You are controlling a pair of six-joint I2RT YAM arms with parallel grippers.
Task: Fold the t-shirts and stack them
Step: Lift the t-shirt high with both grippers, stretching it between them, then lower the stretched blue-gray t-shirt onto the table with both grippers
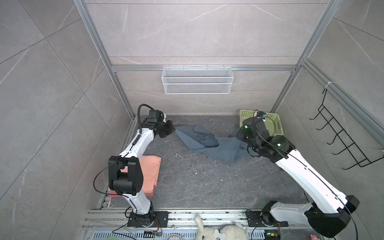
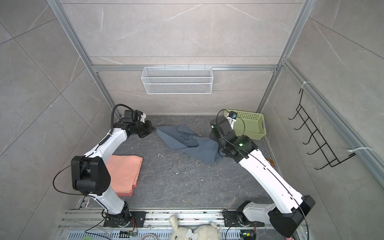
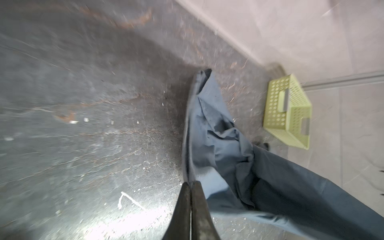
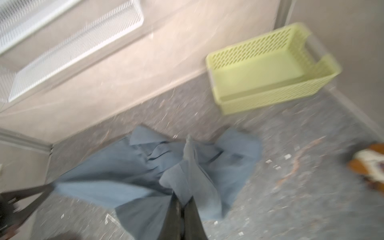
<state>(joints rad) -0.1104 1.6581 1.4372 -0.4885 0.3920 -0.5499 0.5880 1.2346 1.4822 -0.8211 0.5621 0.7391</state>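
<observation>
- My left gripper point(image 3: 190, 184) is clamped tight on the hem of the blue-grey t-shirt point(image 3: 228, 145), and in the left wrist view the jaws meet with only the cloth edge between them.
- In both top views this gripper point(image 1: 173, 129) point(image 2: 153, 129) sits near the far-left corner of the worktop point(image 1: 197, 182), with the shirt running off from its tip.
- My right gripper point(image 4: 182, 199) is closed on a raised fold of the same shirt point(image 4: 145, 166). The right wrist view is blurred, but cloth shows pinched between the fingers.
- The shirt point(image 1: 209, 143) point(image 2: 191, 143) stretches between my two grippers along the far part of the worktop. It is bunched and creased in the middle, and a wide flap spreads toward the near edge.
- The pale green basket point(image 1: 274, 122) point(image 4: 270, 72) stands in the far-right corner, just beyond my right gripper.
- The salmon-pink t-shirts point(image 1: 150, 172) point(image 2: 124, 170) lie folded in a stack by the left edge, well apart from the blue-grey one.
- A brown-and-white plush toy point(image 4: 369, 164) lies by the right edge.
</observation>
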